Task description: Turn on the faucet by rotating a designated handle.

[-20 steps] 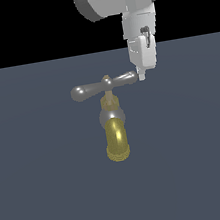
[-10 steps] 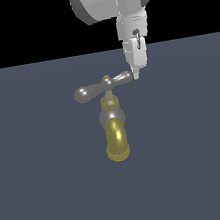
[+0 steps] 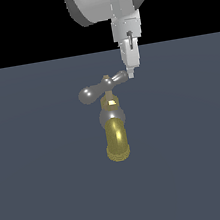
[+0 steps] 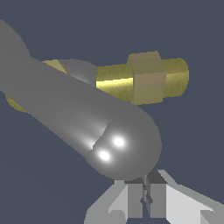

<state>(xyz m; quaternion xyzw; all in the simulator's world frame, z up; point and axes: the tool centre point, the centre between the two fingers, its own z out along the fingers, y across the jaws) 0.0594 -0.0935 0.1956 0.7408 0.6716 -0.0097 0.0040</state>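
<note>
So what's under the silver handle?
Under the handle sits a brass stem, then a grey ball joint and the yellow spout. The gripper touches the handle's end. What the faucet is mounted on isn't visible.

No readable text, labels, brands, numbers or signs anywhere: none on the faucet (image 3: 115, 131), its handle (image 3: 102, 86), or the gripper (image 3: 130, 73).

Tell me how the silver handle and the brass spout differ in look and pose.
The handle is a silver-grey crossbar with bulbous ends; the spout is brass-yellow with a ribbed mouth. The handle lies crosswise atop the faucet, tilted in the exterior view, while the spout curves toward the camera below the ball joint. The gripper sits at one end of the handle, jaws together; nothing is near the spout. Both are shiny metal.
</note>
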